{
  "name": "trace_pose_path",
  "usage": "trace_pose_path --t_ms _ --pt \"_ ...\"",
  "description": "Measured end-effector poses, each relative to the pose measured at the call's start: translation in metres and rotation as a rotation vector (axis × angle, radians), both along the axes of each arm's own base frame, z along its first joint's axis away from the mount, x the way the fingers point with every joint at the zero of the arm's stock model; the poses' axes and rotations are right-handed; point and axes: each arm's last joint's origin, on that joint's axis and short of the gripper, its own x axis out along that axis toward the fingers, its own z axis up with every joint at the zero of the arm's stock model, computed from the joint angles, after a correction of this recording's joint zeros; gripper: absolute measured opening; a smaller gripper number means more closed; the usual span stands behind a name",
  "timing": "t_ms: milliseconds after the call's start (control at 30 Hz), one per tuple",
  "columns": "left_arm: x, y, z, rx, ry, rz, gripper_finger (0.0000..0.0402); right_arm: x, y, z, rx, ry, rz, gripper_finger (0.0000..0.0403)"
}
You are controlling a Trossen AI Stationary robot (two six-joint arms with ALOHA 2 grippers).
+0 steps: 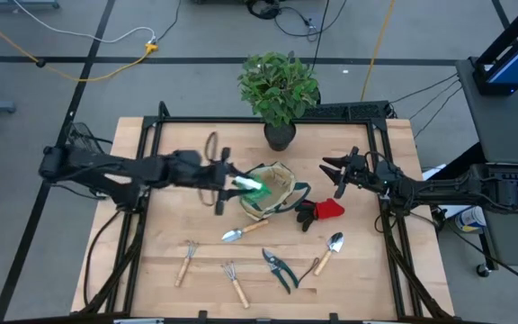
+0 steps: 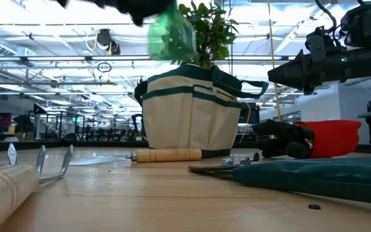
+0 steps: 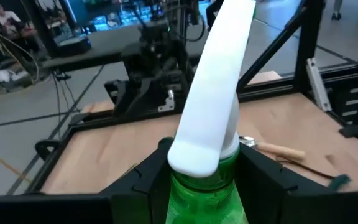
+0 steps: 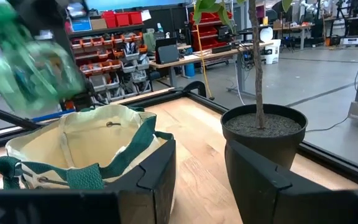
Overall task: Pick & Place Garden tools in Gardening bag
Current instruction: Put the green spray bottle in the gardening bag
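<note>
We are carrying the green spray bottle [image 1: 249,186] over the near rim of the gardening bag [image 1: 275,191], which is standing open in the middle of the table [image 1: 151,261], just in front of the potted plant [image 1: 279,88]. In the low view the bottle is hanging tilted above the bag's mouth, clear of the canvas, so we are judging this to be the placing step for this one tool. The next move is calling for the bottle to come a little further over the opening and down between the strap handles before letting go, since a release at the rim could tip it outside. The left gripper [image 1: 227,183] is doing the carrying: in its wrist view the fingers [image 3: 143,177] are clamping the bottle's green neck from both sides, with the white trigger head standing up between them. The right gripper [image 1: 334,168] is waiting beside the bag and the pot, its fingers apart and holding nothing. Still lying on the table are the red-black gloves [image 1: 320,211], two trowels [image 1: 244,231], the pruners [image 1: 279,269], the rake [image 1: 234,281] and the fork [image 1: 186,260].
</note>
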Motion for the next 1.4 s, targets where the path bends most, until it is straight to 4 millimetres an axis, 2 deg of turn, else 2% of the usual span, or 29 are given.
trace_pose_path --t_ms 233,367,500,800,967,1267,1400 --pt "0.031 0.028 -0.033 -0.049 0.003 -0.079 0.0154 0.000 0.000 0.000 0.006 0.000 0.000 0.0130" --pt "0.039 0.037 -0.057 -0.092 0.105 -0.098 0.0154 0.000 0.000 0.000 -0.013 0.008 0.000 0.0130" --pt "0.041 0.042 -0.072 -0.109 0.177 -0.169 0.0154 0.000 0.000 -0.001 -0.017 0.018 0.000 0.0130" --pt "0.035 0.046 -0.081 -0.137 0.262 -0.282 0.0154 0.000 0.000 -0.002 -0.029 0.033 -0.001 0.0130" --pt "0.036 0.049 -0.091 -0.096 0.326 -0.192 0.0154 0.000 0.000 -0.002 -0.035 0.036 -0.001 0.0130" --pt "0.036 0.052 -0.090 -0.074 0.322 -0.148 0.0154 0.000 0.000 -0.002 -0.034 0.041 -0.001 0.0130" --pt "0.032 0.051 -0.098 -0.072 0.399 -0.158 0.0154 0.000 0.000 -0.002 -0.034 0.041 -0.001 0.0130"
